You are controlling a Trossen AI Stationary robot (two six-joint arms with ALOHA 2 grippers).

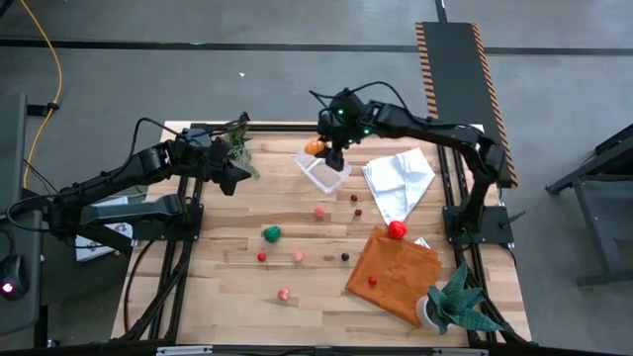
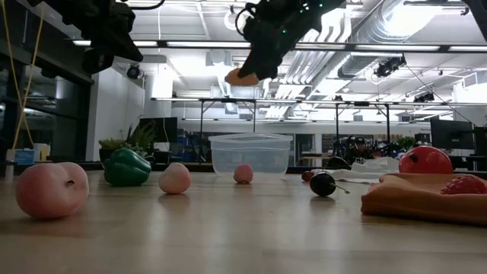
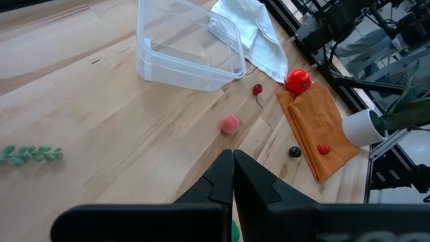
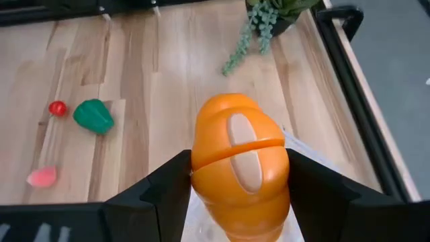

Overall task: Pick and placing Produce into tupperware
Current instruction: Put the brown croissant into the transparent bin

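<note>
While clamped between the right gripper's (image 4: 238,195) spread fingers (image 4: 161,185), orange produce piece (image 4: 240,161) hangs above the tupperware (image 1: 323,173), near the table's (image 1: 218,287) far edge. Looks light, hard, smooth, maybe slippery; gripped across its rounded middle, bulging forward past the fingertips. Left gripper (image 3: 233,176) pressed together, holding nothing, waiting over the far left corner.

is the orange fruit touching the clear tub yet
Apart. The low view shows the orange fruit held in the right tool, well above the tub.
</note>
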